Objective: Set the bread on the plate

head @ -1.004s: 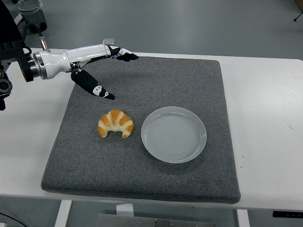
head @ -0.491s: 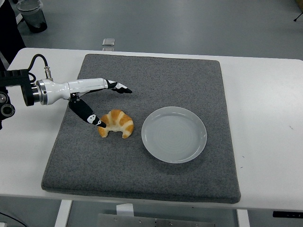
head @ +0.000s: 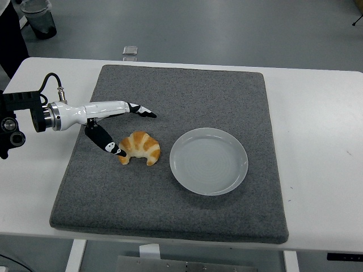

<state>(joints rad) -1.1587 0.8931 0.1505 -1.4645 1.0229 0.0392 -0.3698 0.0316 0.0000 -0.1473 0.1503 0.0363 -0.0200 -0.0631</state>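
A golden croissant (head: 139, 147) lies on the grey mat (head: 170, 209), left of a round white plate (head: 208, 161) that holds nothing. My left hand (head: 134, 129) reaches in from the left, fingers spread open. Its thumb tip (head: 119, 151) rests at the croissant's left end; the other fingers (head: 143, 111) stretch out just beyond the croissant's far side. The hand holds nothing. The right arm is out of view.
The mat covers most of the white table (head: 317, 141). A small grey object (head: 130, 51) lies at the table's far edge. A dark container (head: 38, 17) stands on the floor at top left.
My left hand came down from above the mat's far left to the croissant, then settled slightly lower with the thumb at the croissant's left end. Croissant and plate have not moved.
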